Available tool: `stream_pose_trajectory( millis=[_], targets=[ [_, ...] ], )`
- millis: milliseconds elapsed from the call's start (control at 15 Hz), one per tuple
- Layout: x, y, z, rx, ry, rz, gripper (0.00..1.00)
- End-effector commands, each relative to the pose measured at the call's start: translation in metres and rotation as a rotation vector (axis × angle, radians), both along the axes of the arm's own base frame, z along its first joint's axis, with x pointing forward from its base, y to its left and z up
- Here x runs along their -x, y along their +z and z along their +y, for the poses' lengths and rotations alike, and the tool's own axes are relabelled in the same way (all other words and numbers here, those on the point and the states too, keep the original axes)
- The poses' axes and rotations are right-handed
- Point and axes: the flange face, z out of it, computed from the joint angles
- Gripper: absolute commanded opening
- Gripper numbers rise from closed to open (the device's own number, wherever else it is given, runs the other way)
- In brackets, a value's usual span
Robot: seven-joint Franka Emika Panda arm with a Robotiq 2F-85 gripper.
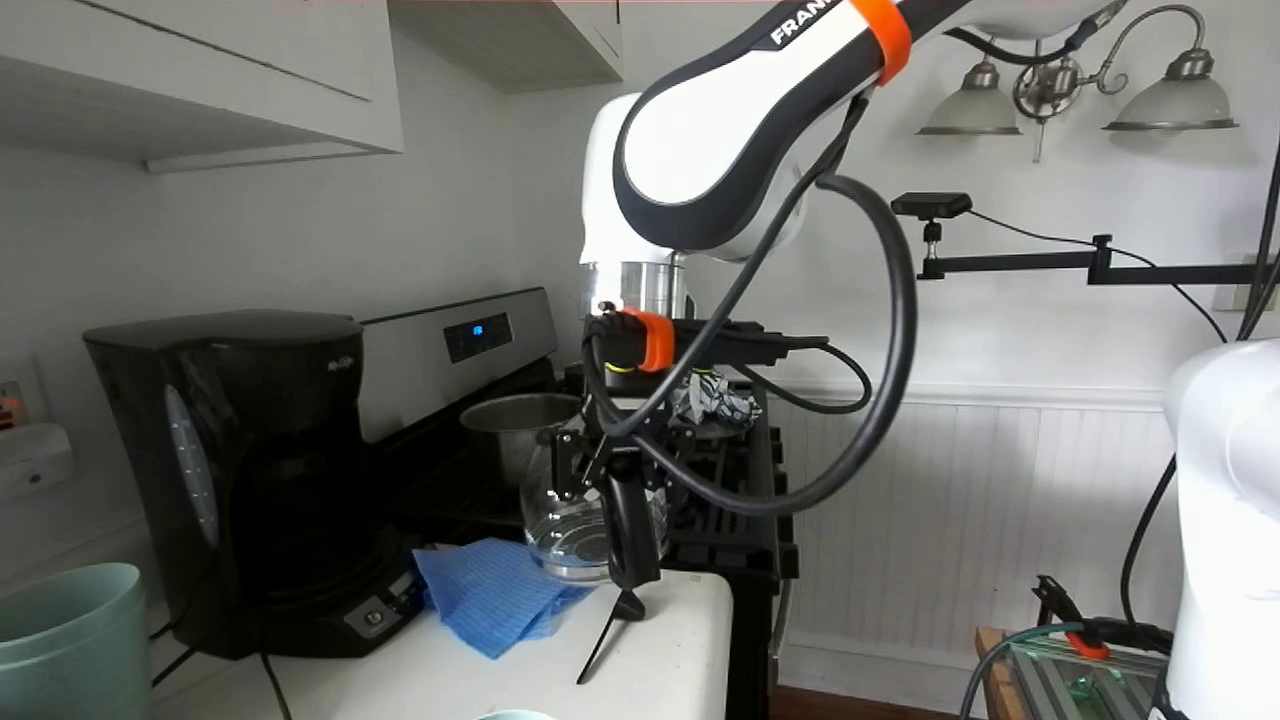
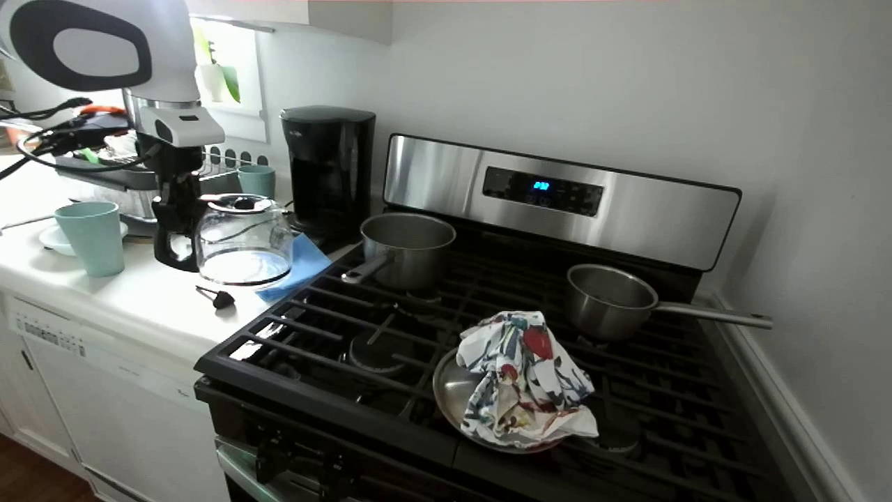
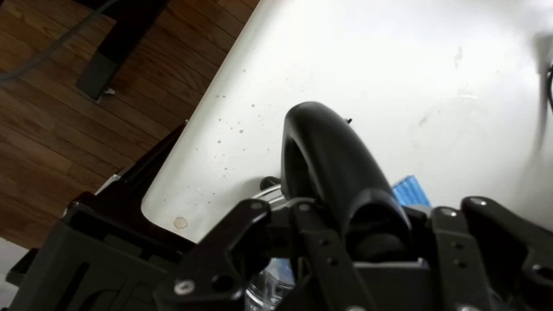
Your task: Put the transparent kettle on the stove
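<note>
1 transparent kettle, clear glass, round belly, approx. upright. Loc.: over white counter, at the end next to the stove. Contact betw. kettle base & counter: can't tell.

1 handle, blk., looped, part of above kettle.

1 gripper, blk., pointing down. State: clamped on said handle, which sits betw. the fingers in wrist view.

1 arm, wht. & blk., reaching down to gripper from above.

Stove, 1 unit, blk., w/ silver back panel, blue display lit. Carries the foll.:
– 1 steel pot, toward rear, on the counter side, near kettle;
– 1 second pot, also steel, long-handled, farther from counter;
– 1 pan, steel, shallow, toward front, w/ patterned cloth crumpled in it & partly over its rim.

1 coffee maker, blk., upright on counter, beside stove.

1 blue cloth, spread on counter betw. coffee maker & kettle; kettle partly overlaps it in both exterior views.

1 small black piece, thin-stemmed, lying on counter near kettle.

1 pale green cup, upright on counter in an exterior view; 1 second cup, same color, farther back, near coffee maker.

Wood floor, qty. partial, at left of wrist view.
</note>
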Motion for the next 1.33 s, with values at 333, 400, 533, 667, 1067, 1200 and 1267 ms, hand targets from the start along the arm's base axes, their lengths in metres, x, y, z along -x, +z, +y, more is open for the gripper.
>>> stream_pose_trajectory(
  millis=[333, 400, 533, 667, 1067, 1200, 1267],
  targets=[
    [0.023, 0.006, -0.052, 0.009, -0.201, -0.021, 0.0],
    [0.026, 0.005, -0.058, 0.009, -0.211, -0.024, 0.0],
    [0.031, 0.003, -0.071, 0.016, -0.241, -0.028, 0.0],
    [0.035, 0.001, -0.082, 0.026, -0.266, -0.033, 0.0],
    [0.046, -0.002, -0.111, 0.064, -0.295, -0.072, 0.0],
    [0.048, -0.003, -0.121, 0.075, -0.312, -0.085, 0.0],
    [0.049, -0.004, -0.125, 0.078, -0.318, -0.087, 0.0]
  ],
)
